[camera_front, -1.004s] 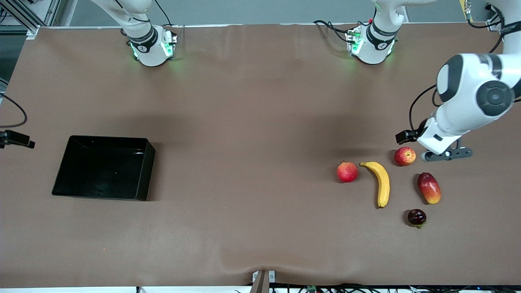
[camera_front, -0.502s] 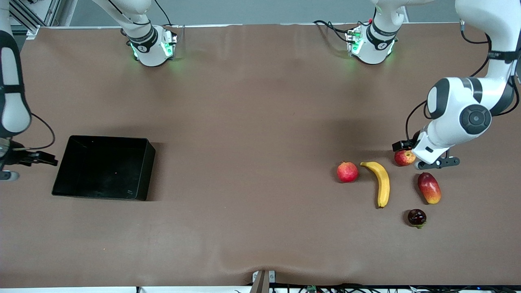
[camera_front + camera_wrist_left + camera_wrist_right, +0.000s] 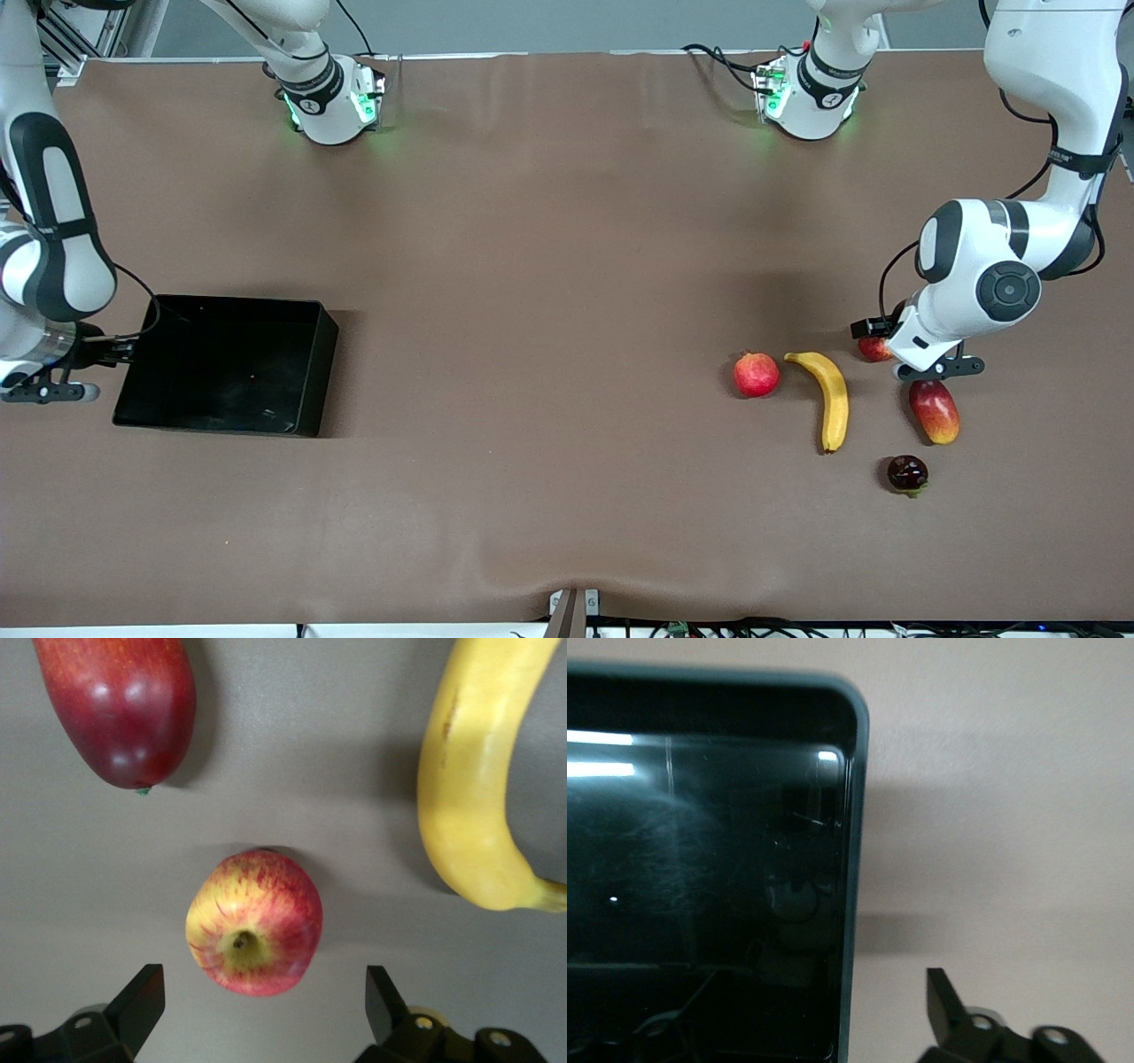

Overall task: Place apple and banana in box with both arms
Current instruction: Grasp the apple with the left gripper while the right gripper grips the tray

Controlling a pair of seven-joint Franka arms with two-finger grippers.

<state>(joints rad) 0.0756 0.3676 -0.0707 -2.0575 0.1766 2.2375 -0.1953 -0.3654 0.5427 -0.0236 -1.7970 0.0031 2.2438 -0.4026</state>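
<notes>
Brown table (image 3: 549,266): left gripper (image 3: 261,1010) now lower over apple (image 3: 254,921), jaws wide; right gripper (image 3: 833,1028) reached box (image 3: 301,354) edge, jaws wide.

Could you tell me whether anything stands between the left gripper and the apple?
Nothing visible does. The left gripper hangs open directly over the apple, a finger on either side; the mango and banana lie clear of the gap.

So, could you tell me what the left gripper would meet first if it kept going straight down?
Most likely the apple: the left gripper hangs open over it, one finger on each side.
</notes>
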